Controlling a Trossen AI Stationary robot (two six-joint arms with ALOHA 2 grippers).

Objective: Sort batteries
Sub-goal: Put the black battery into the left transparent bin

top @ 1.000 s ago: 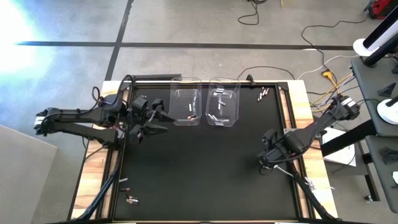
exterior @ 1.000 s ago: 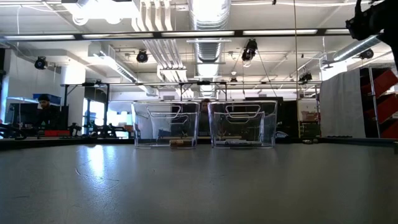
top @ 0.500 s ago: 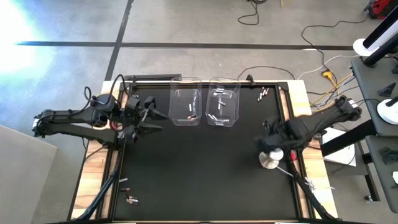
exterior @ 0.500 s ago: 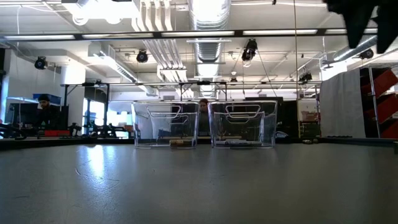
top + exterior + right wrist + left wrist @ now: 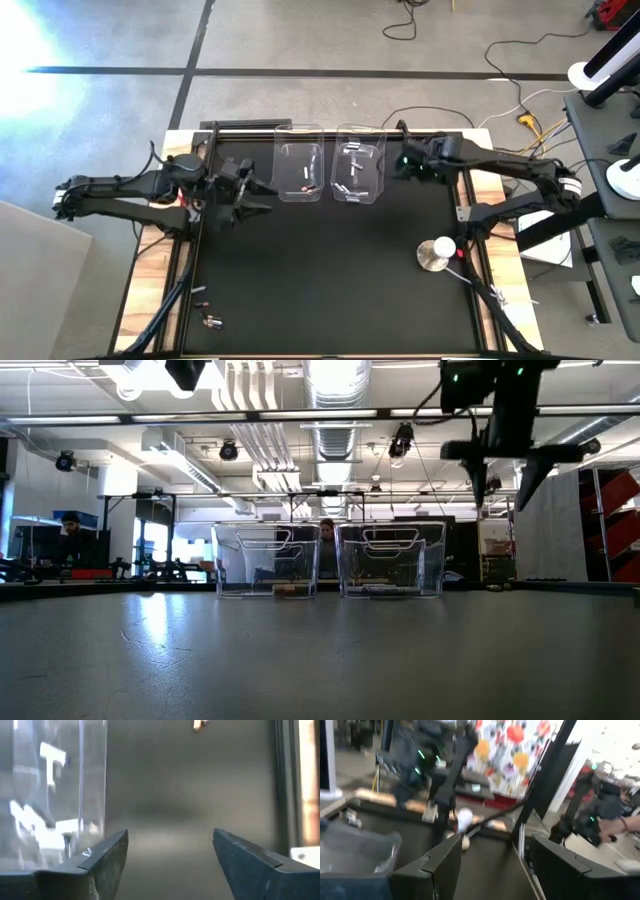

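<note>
Silver-white batteries (image 5: 352,172) lie in the right clear bin (image 5: 358,140), and a couple of darker ones (image 5: 305,186) in the left bin (image 5: 298,142). A few loose batteries (image 5: 207,320) lie near the table's near left corner. My right gripper (image 5: 400,165) hovers open above the table, just right of the right bin (image 5: 55,795); its wrist view shows one loose battery (image 5: 200,724) ahead on the mat. In the low view it hangs high (image 5: 505,475). My left gripper (image 5: 262,195) is open, left of the left bin, and holds nothing.
A round white-and-metal disc (image 5: 433,254) stands on the mat near the table's right edge. Both bins sit side by side at the far edge. Black rails (image 5: 462,190) frame the mat. Bare mat lies across the middle and near side.
My right arm has swung from the near right part of the table, where it was over the disc, up and toward the far edge, beside the right bin. The disc now shows uncovered on the mat.
</note>
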